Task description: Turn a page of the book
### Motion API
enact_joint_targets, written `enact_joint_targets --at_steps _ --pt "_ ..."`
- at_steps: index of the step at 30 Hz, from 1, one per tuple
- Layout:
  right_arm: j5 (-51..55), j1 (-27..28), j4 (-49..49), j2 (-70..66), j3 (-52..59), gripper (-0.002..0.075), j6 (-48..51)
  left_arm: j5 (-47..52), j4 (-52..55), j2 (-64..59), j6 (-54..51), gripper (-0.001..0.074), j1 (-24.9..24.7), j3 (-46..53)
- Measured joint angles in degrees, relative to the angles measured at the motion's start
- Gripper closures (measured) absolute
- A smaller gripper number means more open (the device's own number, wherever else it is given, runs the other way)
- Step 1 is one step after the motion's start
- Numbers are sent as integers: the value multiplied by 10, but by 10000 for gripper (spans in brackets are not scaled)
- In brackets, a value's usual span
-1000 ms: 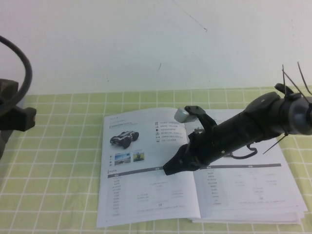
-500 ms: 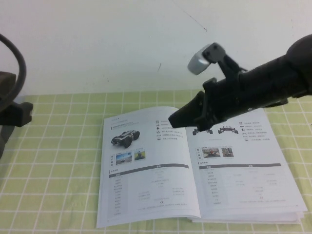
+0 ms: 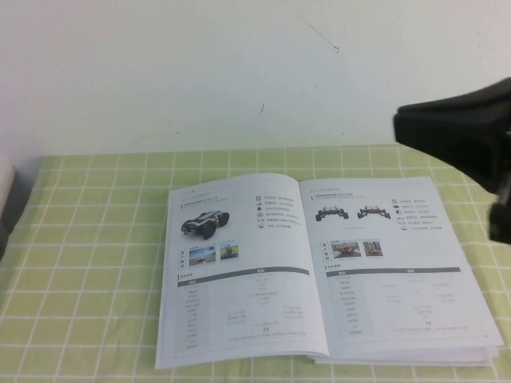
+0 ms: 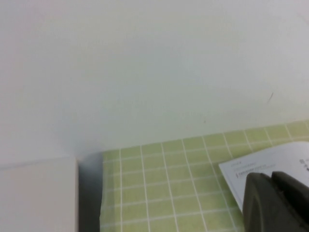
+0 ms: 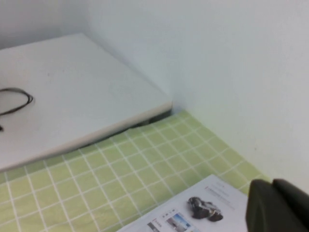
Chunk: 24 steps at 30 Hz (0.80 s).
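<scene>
I see the book [image 3: 323,271] lying open and flat on the near part of the surface, right of centre, on the green checked cloth [image 3: 88,263]. Its left-hand leaf [image 3: 239,267] shows a dark wheeled vehicle above small photos and a table; the right-hand leaf [image 3: 391,263] shows two small vehicle pictures above another table. Nothing is touching it from my side.

The right pincer [image 5: 277,205] is raised at the right edge, above the book's far right corner and clear of the paper; its two dark fingers are pressed together with nothing between them. The left pincer [image 4: 275,203] is raised off to the far left, well clear of the book, fingers also closed together on nothing.

Beyond the cloth stands a plain white wall [image 3: 239,72].
</scene>
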State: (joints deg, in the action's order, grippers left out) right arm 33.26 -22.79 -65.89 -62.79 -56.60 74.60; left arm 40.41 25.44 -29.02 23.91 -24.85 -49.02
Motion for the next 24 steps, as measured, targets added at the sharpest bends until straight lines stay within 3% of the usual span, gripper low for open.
enact_joint_targets --at_steps 12,24 --pt "-107 0 -29 332 194 729 3 56 -21 203 12 738 1 148" --pt "-108 0 -30 358 238 729 -3 107 -69 260 13 738 1 207"
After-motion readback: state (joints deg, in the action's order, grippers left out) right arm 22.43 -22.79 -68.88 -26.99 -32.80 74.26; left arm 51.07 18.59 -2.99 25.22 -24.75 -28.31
